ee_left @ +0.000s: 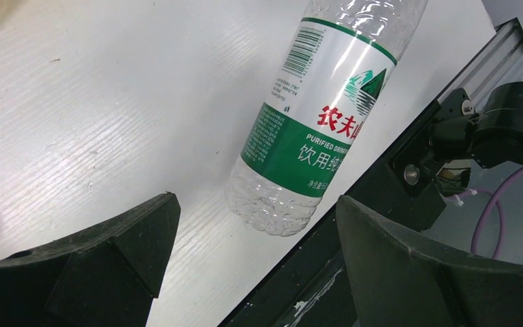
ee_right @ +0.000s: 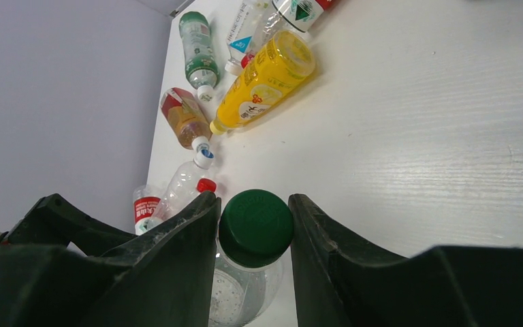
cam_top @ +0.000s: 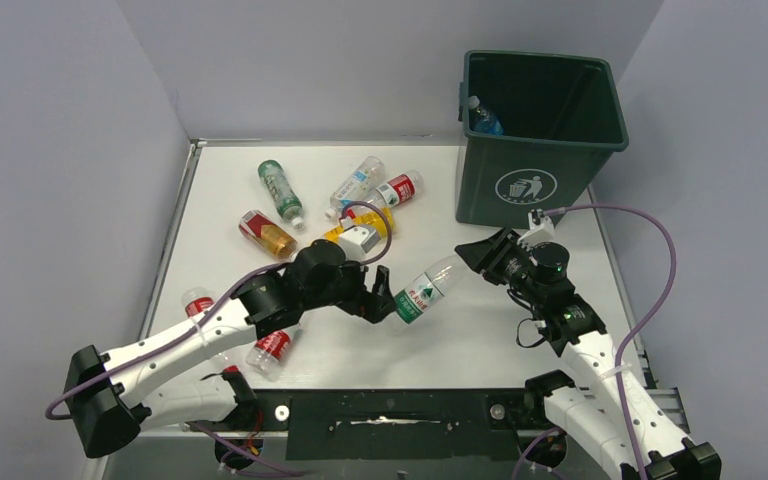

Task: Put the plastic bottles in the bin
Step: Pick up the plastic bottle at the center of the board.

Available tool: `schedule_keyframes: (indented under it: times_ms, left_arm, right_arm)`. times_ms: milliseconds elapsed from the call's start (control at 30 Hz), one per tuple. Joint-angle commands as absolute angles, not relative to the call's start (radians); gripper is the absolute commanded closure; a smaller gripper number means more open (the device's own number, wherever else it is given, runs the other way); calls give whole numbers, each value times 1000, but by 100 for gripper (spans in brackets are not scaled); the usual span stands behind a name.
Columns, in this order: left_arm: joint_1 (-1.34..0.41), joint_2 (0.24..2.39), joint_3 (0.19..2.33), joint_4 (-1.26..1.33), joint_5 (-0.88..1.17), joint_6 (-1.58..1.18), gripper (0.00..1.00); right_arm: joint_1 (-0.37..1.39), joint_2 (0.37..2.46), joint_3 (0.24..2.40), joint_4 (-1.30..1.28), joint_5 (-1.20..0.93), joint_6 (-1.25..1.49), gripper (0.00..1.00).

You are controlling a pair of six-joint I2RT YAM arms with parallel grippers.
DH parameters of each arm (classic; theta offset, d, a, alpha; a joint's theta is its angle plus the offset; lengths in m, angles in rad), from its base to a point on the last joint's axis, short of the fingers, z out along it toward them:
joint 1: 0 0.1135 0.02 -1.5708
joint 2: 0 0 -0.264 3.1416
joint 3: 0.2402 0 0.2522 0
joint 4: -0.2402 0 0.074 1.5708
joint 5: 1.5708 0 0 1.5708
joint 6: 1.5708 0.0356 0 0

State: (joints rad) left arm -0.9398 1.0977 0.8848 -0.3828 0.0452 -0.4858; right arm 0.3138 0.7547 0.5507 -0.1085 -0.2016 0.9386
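Observation:
A clear plastic bottle with a green label (cam_top: 423,291) hangs tilted above the table between my two grippers. My right gripper (cam_top: 477,256) is shut on its green cap (ee_right: 255,227), with one finger on each side. My left gripper (cam_top: 381,292) is open at the bottle's base. In the left wrist view the base (ee_left: 272,208) sits just beyond my spread fingers (ee_left: 129,235) and touches neither. The dark green bin (cam_top: 520,190) stands at the back right, just behind my right gripper, with one blue-labelled bottle (cam_top: 483,118) inside.
More bottles lie at the back left: a green one (cam_top: 280,190), an amber one (cam_top: 267,233), a yellow one (cam_top: 360,230), a blue-labelled clear one (cam_top: 355,183) and a red-labelled one (cam_top: 397,189). Two red-labelled bottles (cam_top: 272,347) lie by my left arm.

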Motion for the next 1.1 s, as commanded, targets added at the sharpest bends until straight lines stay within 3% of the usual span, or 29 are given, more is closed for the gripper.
schedule_keyframes:
  times_ms: [0, 567, 1067]
  left_arm:
    - [-939, 1069, 946, -367, 21, -470, 14]
    - [-937, 1027, 948, -370, 0, -479, 13]
    - [-930, 905, 952, -410, -77, -489, 13]
  right_arm:
    - [311, 736, 561, -71, -188, 924, 87]
    - [312, 716, 533, -67, -190, 937, 87]
    - [310, 758, 637, -90, -175, 909, 87]
